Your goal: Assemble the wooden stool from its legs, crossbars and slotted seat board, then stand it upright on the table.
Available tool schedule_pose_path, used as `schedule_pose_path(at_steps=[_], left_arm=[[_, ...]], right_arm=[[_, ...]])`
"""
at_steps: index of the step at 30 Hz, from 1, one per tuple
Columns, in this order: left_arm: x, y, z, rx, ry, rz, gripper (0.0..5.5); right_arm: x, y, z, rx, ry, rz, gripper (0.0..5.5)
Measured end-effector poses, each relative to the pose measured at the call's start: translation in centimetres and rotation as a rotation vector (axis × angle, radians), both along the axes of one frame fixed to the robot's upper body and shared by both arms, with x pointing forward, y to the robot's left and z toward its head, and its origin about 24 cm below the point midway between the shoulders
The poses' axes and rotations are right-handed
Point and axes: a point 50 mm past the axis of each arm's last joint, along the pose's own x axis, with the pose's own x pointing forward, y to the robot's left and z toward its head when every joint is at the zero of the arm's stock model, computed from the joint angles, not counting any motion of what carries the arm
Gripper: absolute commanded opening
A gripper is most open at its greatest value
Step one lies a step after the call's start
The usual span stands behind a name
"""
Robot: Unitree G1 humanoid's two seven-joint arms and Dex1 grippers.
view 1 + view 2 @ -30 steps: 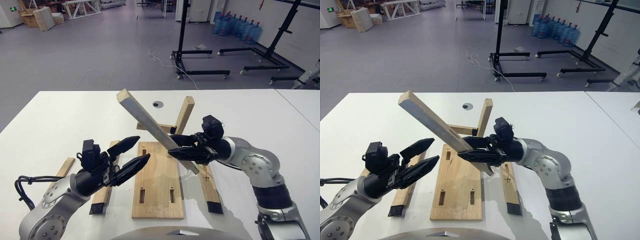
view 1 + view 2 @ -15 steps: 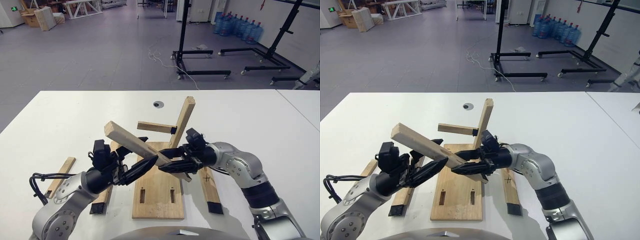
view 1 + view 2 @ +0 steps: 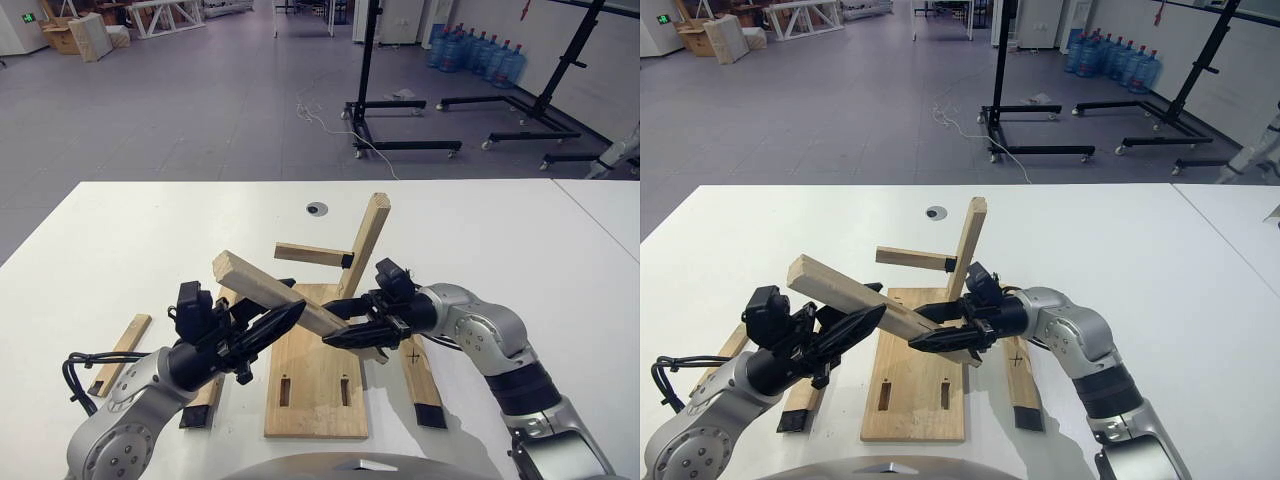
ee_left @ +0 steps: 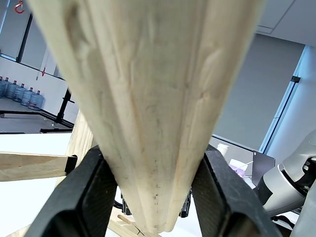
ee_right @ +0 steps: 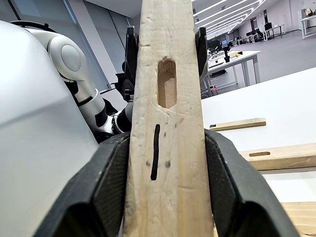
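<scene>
Above the slotted seat board [image 3: 315, 395], left eye view: both arms bend inward, and the left gripper [image 3: 288, 317] and right gripper [image 3: 333, 328] clamp one tilted leg [image 3: 255, 283] between them. Left wrist view: fingers [image 4: 86, 197] squeeze the leg's sides. Right wrist view: fingers [image 5: 106, 197] pinch its mortised length.

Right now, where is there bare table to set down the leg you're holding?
The table is bare right of the rightmost lying leg and around the round hole. It is crowded around the seat board.

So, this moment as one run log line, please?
leg: tilted over seat board | left gripper: shut on leg | right gripper: shut on leg
</scene>
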Motion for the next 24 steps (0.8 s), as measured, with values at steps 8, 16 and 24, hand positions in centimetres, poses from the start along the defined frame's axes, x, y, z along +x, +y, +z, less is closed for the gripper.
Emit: schedule_pose_path(at_steps=[8, 16, 24], left_arm=[[0.0, 0.1, 0.0, 0.004, -0.010, 0.002, 2.00], [0.3, 0.9, -0.1, 0.021, -0.008, 0.007, 2.00], [0.4, 1.1, -0.2, 0.036, -0.009, 0.015, 2.01]], right_arm=[[0.1, 0.1, -0.1, 0.012, -0.012, -0.003, 2.02], [0.4, 0.5, 0.1, 0.022, -0.089, -0.041, 2.02], [0.6, 0.7, 0.3, 0.000, -0.220, -0.079, 2.02]])
